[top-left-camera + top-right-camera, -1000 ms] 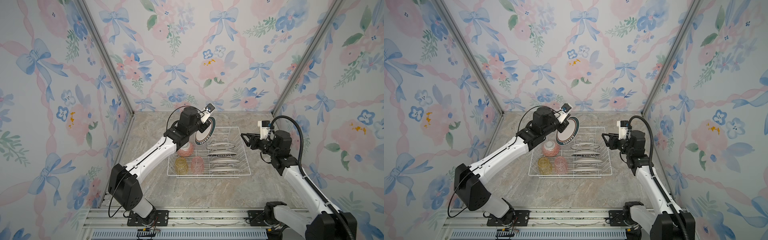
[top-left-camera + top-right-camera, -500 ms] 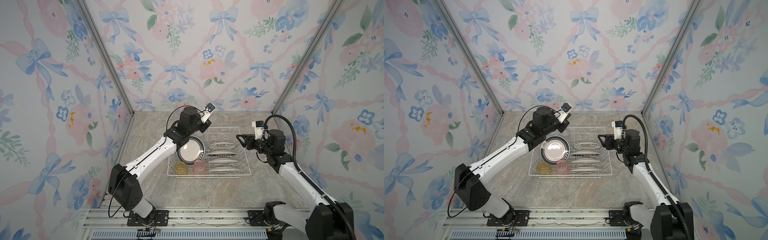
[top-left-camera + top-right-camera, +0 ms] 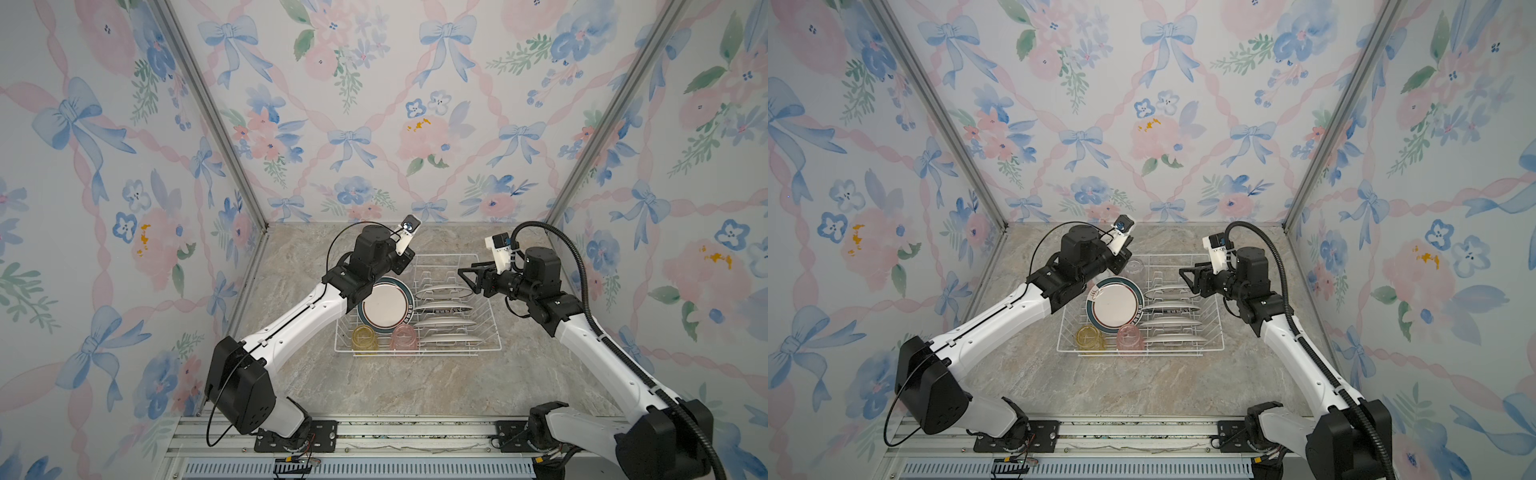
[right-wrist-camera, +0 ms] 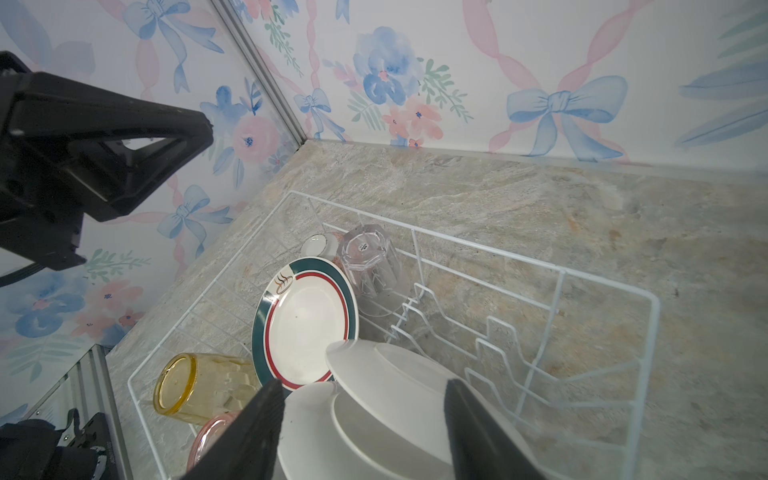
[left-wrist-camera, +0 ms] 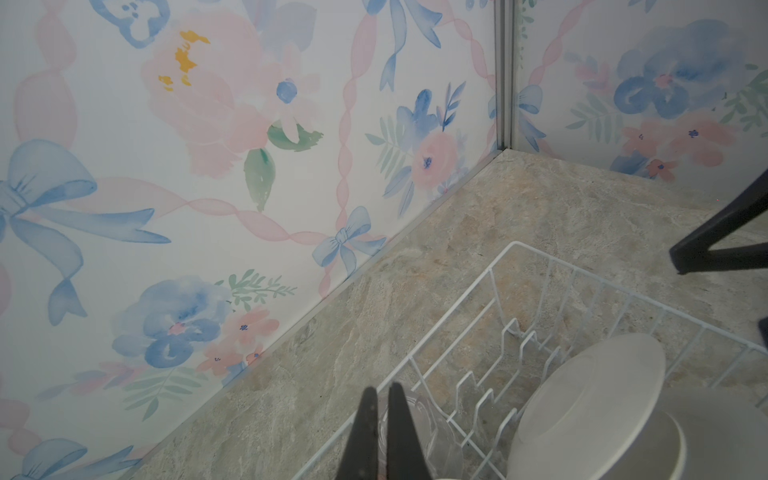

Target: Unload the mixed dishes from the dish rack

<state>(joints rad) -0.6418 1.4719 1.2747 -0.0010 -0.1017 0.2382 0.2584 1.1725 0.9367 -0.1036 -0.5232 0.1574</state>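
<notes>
A second ago my left gripper had the white round plate with a green and red banded rim raised on edge above the far left of the white wire dish rack. Now that plate lies face up and tilted inside the rack's left half. It sits nearer than the clear faceted tumbler and just beyond the yellow tumbler and pink tumbler.

The left jaws are clenched on nothing, above the clear tumbler at the rack's far left corner. I read that as a lost grasp or an abandoned lift. The plate is back in the rack and not out on the marble-look tabletop, so this move has unloaded nothing.

Meanwhile my right gripper has swung in from the right over the far right part of the rack, and its jaws have spread. They are released and hold nothing. In the wrist view they frame the far end of the four white plates standing in the slots. I cannot tell whether they touch one.

Every dish I can see is in the rack. Lying nearly flat, the banded plate will be harder to pinch by its rim, I judge. The standing plates look like the easier next pick.
</notes>
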